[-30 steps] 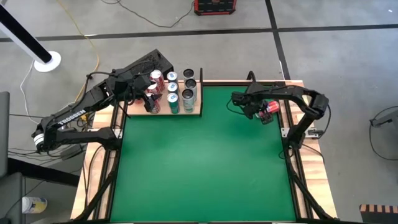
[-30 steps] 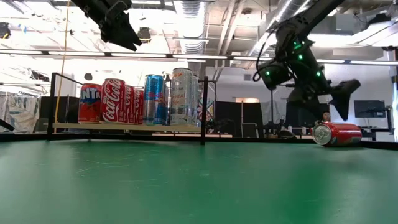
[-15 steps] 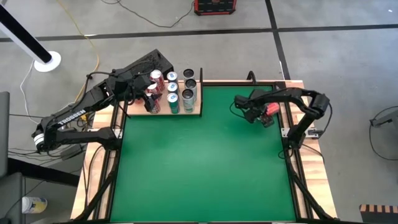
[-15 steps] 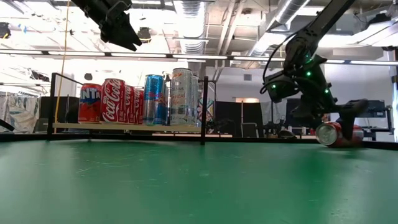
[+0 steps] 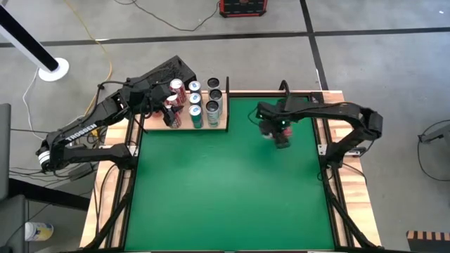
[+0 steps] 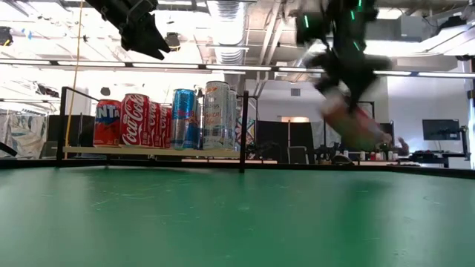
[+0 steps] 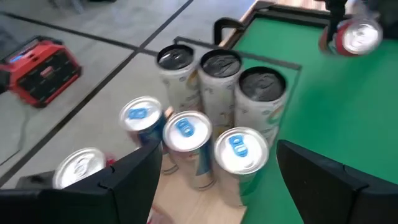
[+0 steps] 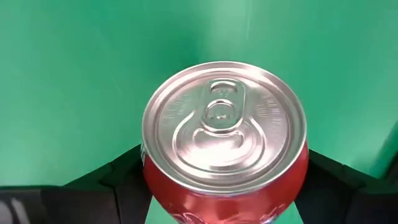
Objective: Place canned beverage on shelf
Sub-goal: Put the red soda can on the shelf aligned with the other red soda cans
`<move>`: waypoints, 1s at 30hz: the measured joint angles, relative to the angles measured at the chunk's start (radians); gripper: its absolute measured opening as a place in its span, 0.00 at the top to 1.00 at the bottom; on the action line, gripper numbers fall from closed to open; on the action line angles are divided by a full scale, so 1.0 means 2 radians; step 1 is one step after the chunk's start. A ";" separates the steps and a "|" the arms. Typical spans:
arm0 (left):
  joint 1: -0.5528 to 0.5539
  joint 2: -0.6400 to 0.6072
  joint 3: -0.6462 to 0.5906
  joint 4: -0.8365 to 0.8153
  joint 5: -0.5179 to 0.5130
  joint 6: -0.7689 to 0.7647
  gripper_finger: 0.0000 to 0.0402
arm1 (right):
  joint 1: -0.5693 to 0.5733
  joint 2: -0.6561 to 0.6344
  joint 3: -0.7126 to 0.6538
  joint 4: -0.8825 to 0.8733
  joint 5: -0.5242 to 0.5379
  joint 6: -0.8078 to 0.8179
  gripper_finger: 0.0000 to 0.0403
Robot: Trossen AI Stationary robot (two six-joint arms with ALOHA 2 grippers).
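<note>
Green felt table [image 5: 225, 197]: your right gripper [image 5: 281, 135] clamps the red aluminium can [image 8: 225, 155], carried; next, move it to the pale-wood shelf [image 5: 223, 126], where the left gripper [image 7: 211, 186] hovers with jaws apart.

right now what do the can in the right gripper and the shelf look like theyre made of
The red can, held in the right gripper, looks like aluminium: bare silvery lid with pull tab, glossy red painted side. The shelf looks like pale unfinished wood, though its grain is hard to make out here.

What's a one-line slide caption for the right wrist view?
Right end effector grips a red can by its sides, silver pull-tab top facing the camera, above the green tabletop.
</note>
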 joint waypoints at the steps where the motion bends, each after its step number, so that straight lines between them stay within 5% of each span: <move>1: 0.000 0.000 0.000 0.002 0.009 0.000 0.25 | 0.009 -0.006 0.017 0.027 -0.041 0.016 0.19; 6: 0.000 0.000 0.000 0.005 0.087 0.000 0.25 | 0.054 -0.020 0.044 0.244 -0.203 0.045 0.19; 14: -0.024 -0.002 0.000 -0.053 0.241 -0.005 0.25 | 0.119 0.074 0.042 0.475 -0.223 0.026 0.19; 22: -0.127 -0.002 -0.024 -0.063 0.240 -0.033 0.27 | 0.136 0.186 0.065 0.587 -0.204 0.107 0.19; 30: -0.230 -0.002 -0.080 -0.013 0.142 -0.085 0.30 | 0.144 0.241 0.104 0.583 -0.128 0.148 0.16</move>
